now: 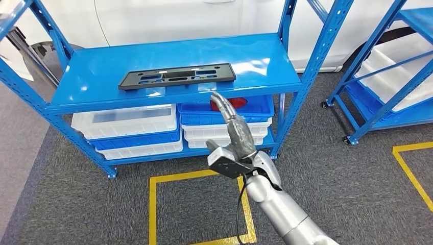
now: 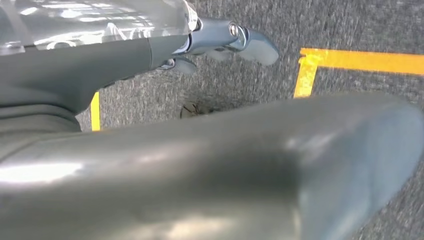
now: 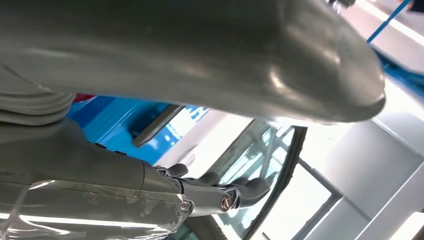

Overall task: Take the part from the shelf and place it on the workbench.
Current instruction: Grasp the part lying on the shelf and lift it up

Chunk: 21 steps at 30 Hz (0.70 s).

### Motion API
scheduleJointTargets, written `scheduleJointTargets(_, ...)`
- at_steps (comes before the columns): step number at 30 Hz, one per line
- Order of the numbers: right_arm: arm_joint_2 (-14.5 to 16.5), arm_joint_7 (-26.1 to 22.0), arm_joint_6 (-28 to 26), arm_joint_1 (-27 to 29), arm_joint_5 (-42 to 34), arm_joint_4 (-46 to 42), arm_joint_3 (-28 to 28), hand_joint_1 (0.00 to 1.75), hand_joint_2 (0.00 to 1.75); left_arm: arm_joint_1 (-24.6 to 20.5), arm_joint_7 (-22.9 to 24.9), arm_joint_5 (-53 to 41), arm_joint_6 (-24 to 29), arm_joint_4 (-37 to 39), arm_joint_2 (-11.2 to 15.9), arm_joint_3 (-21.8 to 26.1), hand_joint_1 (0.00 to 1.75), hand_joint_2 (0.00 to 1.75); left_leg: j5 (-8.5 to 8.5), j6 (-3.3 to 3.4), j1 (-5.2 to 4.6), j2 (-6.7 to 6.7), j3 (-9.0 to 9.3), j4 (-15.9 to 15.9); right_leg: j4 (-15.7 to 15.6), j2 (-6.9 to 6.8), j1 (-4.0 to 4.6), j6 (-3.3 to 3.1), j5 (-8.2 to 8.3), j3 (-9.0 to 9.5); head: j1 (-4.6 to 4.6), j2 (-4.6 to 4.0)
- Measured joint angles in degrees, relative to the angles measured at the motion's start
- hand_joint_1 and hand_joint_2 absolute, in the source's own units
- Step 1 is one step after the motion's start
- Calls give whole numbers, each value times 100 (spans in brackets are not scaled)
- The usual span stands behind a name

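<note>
On the upper deck of the blue steel shelf lies the flat black rectangular plastic part, untouched. Right hand is raised below the deck's front edge, fingers extended and apart, holding nothing. Left hand hangs over grey carpet, fingers loosely spread, empty.

Readable text: none in any view.
Labels or brands: none legible on the shelf or the bins.
Numbers or signs: none.
</note>
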Motion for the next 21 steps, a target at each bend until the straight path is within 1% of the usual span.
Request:
scheduleJointTargets(2, 83, 68, -50, -147, 204, 235, 267, 0, 0, -5, 4, -33, -2, 10, -3, 20, 0, 0, -326, -72, 47, -2, -371, 763, -4, 0, -2, -17, 0, 2, -1, -1)
scheduleJointTargets(3, 118, 102, -69, -207, 302, 356, 393, 0, 0, -4, 8, -46, -2, 14, -2, 28, 0, 0, -400, -103, 74, -2, -523, 1049, -3, 1, -4, -17, -1, 2, -1, -1)
scheduleJointTargets(4, 149, 136, -92, -264, 400, 477, 518, 0, 0, -3, 12, -58, -3, 15, -2, 36, 0, 0, -366, -131, 101, -1, -587, 1142, -2, 3, -8, -12, -4, 5, -1, -1)
scheduleJointTargets(5, 182, 171, -115, -323, 499, 594, 644, 0, 0, -5, 16, -73, -5, 16, -1, 41, 0, 0, -217, -155, 128, -1, -533, 992, 2, 6, -18, -2, -10, 12, -1, -1)
scheduleJointTargets(6, 217, 202, -138, -391, 596, 705, 769, 0, 0, -10, 19, -89, -8, 16, 1, 47, 0, 0, -1, -175, 154, 0, -382, 652, 12, 11, -31, 16, -21, 22, -1, 0)
scheduleJointTargets(7, 256, 238, -166, -473, 702, 823, 904, 0, 0, -16, 20, -105, -15, 18, 1, 57, 0, 0, 195, -194, 177, -2, -192, 236, 25, 16, -40, 45, -36, 27, 0, 0)
scheduleJointTargets(8, 293, 277, -193, -563, 810, 939, 1039, 0, 0, -28, 23, -126, -25, 23, 0, 70, 0, 0, 329, -188, 181, -11, -21, -132, 49, 26, -39, 82, -50, 21, 0, 0)
scheduleJointTargets(9, 326, 316, -221, -651, 918, 1051, 1164, 0, 0, -39, 27, -140, -35, 29, -1, 85, 0, 0, 388, -164, 178, -20, 81, -360, 64, 33, -32, 122, -56, 11, 1, 0)
scheduleJointTargets(10, 354, 364, -247, -729, 1034, 1163, 1285, 0, 0, -49, 32, -153, -44, 35, -2, 100, 0, 0, 385, -128, 167, -30, 117, -453, 69, 37, -19, 161, -55, -1, 2, 0)
scheduleJointTargets(11, 376, 416, -275, -793, 1153, 1274, 1397, 0, 0, -56, 37, -166, -51, 40, -3, 112, 0, 0, 380, -78, 150, -37, 113, -464, 68, 40, -11, 197, -49, -8, 2, 0)
scheduleJointTargets(12, 399, 474, -303, -851, 1277, 1389, 1501, 0, 0, -57, 39, -175, -56, 43, -4, 122, 0, 0, 390, -32, 155, -36, 103, -462, 63, 36, -16, 233, -52, -10, 2, 0)
scheduleJointTargets(13, 421, 538, -335, -905, 1399, 1507, 1595, 0, 0, -60, 40, -186, -60, 44, -4, 130, 0, 0, 400, 7, 157, -36, 101, -468, 96, 33, -23, 261, -84, -23, 2, 0)
scheduleJointTargets(14, 443, 603, -372, -960, 1517, 1626, 1682, 0, 0, -67, 40, -199, -63, 45, -4, 135, 0, 0, 411, 50, 159, -33, 100, -479, 226, 30, -34, 282, -174, -80, 2, -1)
scheduleJointTargets(15, 465, 667, -409, -1013, 1630, 1745, 1761, 0, 0, -77, 40, -209, -67, 46, -3, 138, 0, 0, 420, 87, 160, -30, 98, -489, 475, 27, -40, 295, -321, -194, 2, 0)
scheduleJointTargets(17, 500, 813, -487, -1094, 1872, 2020, 1928, 0, 0, -97, 40, -223, -71, 46, -3, 143, 0, 0, 421, 133, 131, -26, 87, -488, 1276, 25, -38, 296, -685, -573, 2, 0)
scheduleJointTargets(18, 513, 898, -523, -1120, 2003, 2175, 2014, 0, 0, -102, 42, -228, -73, 46, -3, 144, 0, 0, 419, 144, 115, -27, 85, -486, 1614, 25, -34, 291, -788, -742, 2, 0)
scheduleJointTargets(19, 529, 995, -553, -1145, 2139, 2333, 2102, 0, 0, -104, 44, -235, -74, 47, -3, 145, 0, 0, 418, 151, 99, -28, 85, -483, 1779, 25, -28, 278, -789, -831, 2, -1)
scheduleJointTargets(20, 547, 1091, -579, -1176, 2268, 2477, 2180, 0, 0, -104, 47, -243, -76, 48, -3, 146, 0, 0, 416, 156, 86, -31, 86, -478, 1705, 25, -17, 254, -679, -810, 2, -1)
scheduleJointTargets(21, 569, 1191, -602, -1219, 2395, 2608, 2253, 0, 0, -107, 50, -253, -77, 48, -4, 148, 0, 0, 413, 157, 74, -33, 89, -472, 1412, 25, 0, 215, -487, -682, 2, -1)
